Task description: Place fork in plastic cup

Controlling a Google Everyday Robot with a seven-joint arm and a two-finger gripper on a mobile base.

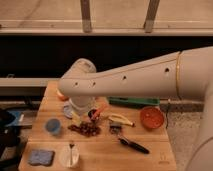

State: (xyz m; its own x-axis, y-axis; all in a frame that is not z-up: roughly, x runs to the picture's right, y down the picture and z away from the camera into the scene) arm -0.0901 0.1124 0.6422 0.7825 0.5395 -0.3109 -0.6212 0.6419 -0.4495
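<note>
1. Wooden table (145, 156) set before a dark wall, with pale horizontal rails behind.
2. Claw (85, 107) high over the table's back-middle, at the end of the big white arm (150, 75); wide or narrow, cannot tell.
3. Fork (71, 149) nearer the camera than the claw and slightly to its left in the view, well apart from it, over the white cup (69, 158), perhaps resting inside.
4. Long axis roughly front to back, far end pointing toward the claw.
5. Thin, dark, short.
6. Plastic cup (52, 126) left of the claw and a little nearer the camera, light blue, upright, apart from the fork.
</note>
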